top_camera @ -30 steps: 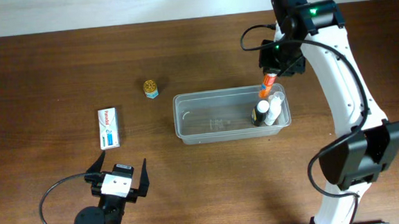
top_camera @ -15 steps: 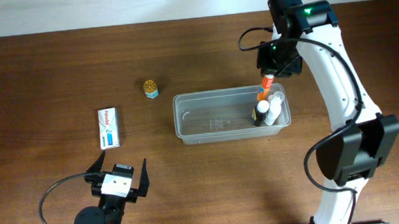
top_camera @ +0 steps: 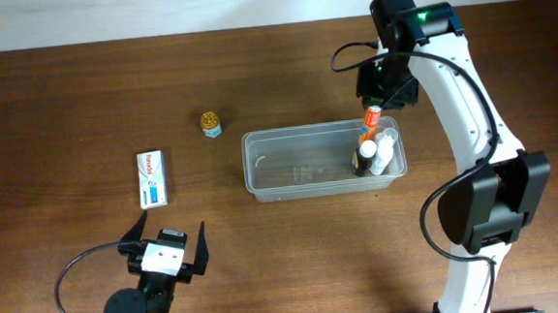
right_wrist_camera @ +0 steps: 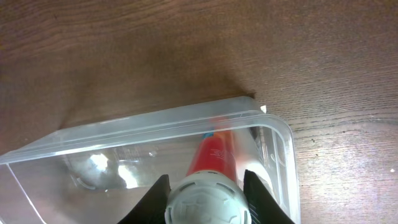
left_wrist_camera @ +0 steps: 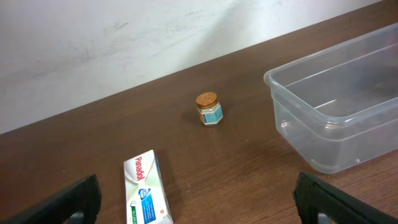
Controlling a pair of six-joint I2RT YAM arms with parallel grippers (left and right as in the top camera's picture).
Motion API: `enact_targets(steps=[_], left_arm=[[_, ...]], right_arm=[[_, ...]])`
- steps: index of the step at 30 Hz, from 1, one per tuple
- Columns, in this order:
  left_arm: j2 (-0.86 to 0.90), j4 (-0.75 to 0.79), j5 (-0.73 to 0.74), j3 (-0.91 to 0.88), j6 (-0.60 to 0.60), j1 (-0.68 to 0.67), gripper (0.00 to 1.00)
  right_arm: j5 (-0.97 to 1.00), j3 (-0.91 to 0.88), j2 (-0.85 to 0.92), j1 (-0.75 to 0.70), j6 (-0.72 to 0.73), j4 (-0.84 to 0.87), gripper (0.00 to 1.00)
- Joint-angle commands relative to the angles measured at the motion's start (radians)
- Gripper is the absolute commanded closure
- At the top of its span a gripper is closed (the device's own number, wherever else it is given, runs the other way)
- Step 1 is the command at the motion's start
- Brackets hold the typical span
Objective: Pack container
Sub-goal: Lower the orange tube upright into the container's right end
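Note:
The clear plastic container lies at mid-table and also shows in the left wrist view and the right wrist view. My right gripper is shut on a red tube with a white cap, holding it tilted over the container's far right corner. A black bottle and a white bottle stand inside at the right end. My left gripper is open and empty near the front edge. A white and blue box and a small gold-lidded jar lie left of the container.
The box and jar show in the left wrist view on brown wood. A pale wall runs along the table's far edge.
My right gripper with the red tube has lowered slightly. The left arm has not moved.

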Motion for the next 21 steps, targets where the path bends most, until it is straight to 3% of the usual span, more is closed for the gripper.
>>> enact_targets(steps=[1,21], left_arm=[[-0.007,0.0,0.008,-0.005,0.015,0.006,0.01],[-0.007,0.0,0.008,-0.005,0.015,0.006,0.01]], right_arm=[[0.026,-0.009,0.007,0.004,-0.011,0.004,0.74],[0.04,-0.01,0.05,0.003,-0.028,0.037,0.74]])
